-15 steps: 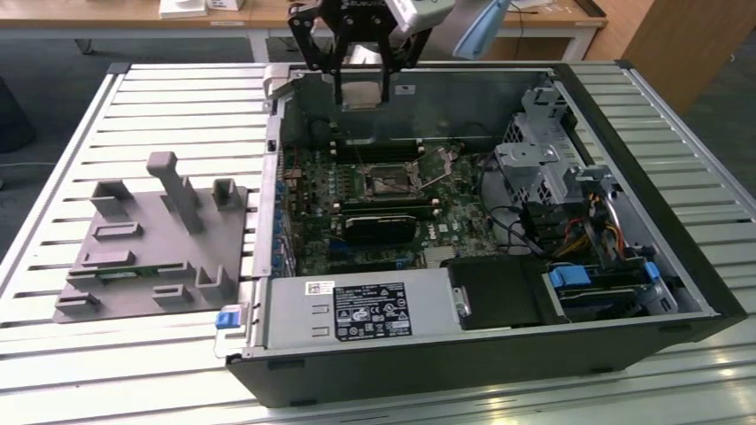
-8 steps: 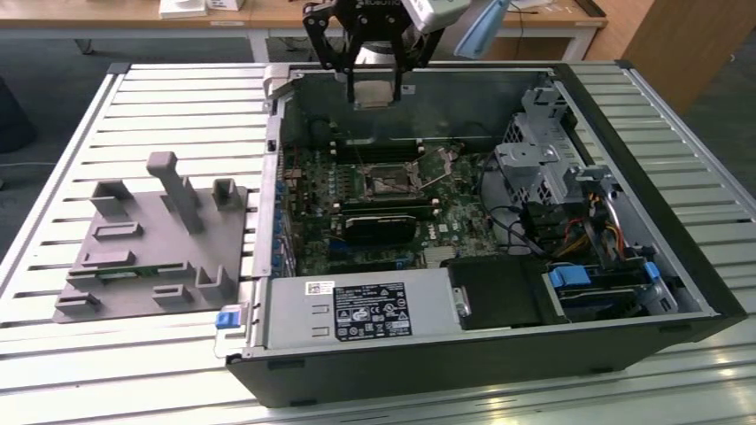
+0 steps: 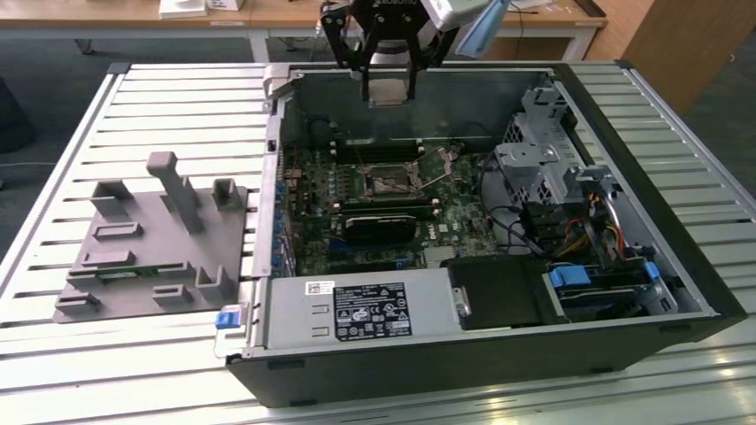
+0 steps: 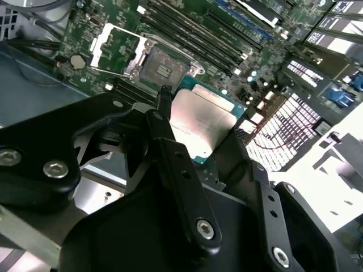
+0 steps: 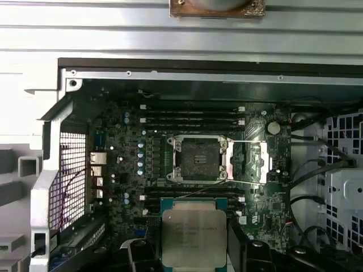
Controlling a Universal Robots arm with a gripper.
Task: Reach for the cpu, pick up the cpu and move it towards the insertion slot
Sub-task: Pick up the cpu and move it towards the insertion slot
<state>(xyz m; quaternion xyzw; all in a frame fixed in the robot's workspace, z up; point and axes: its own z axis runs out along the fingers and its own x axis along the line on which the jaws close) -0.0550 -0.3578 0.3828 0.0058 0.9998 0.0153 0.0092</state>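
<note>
Your gripper [image 4: 195, 136] is clamped on the cpu [image 4: 201, 124], one black finger [image 4: 170, 153] against one edge and the other against the opposite edge, so the chip hangs flat between them with its bright metal top facing the second wrist camera.

The chip looks thin, stiff and light, so weight should not trouble you. Judge it fragile all the same: the smooth metal lid could slip under a loose pinch, and the underside is best left untouched. The two opposite rims, where you have it now, seem the right place to hold.

In the first wrist view the cpu [image 5: 194, 233] sits in the foreground, and beyond it you see the insertion slot [image 5: 198, 160] squarely from above, with its bracket swung open to one side. The chip is near the slot but not yet over it.

The exterior view gives you what the wrist cameras cannot: the gripper [image 3: 390, 88] rides high above the open computer case [image 3: 473, 372], by its far wall, well clear of the insertion slot [image 3: 388, 180] on the board below.
</note>
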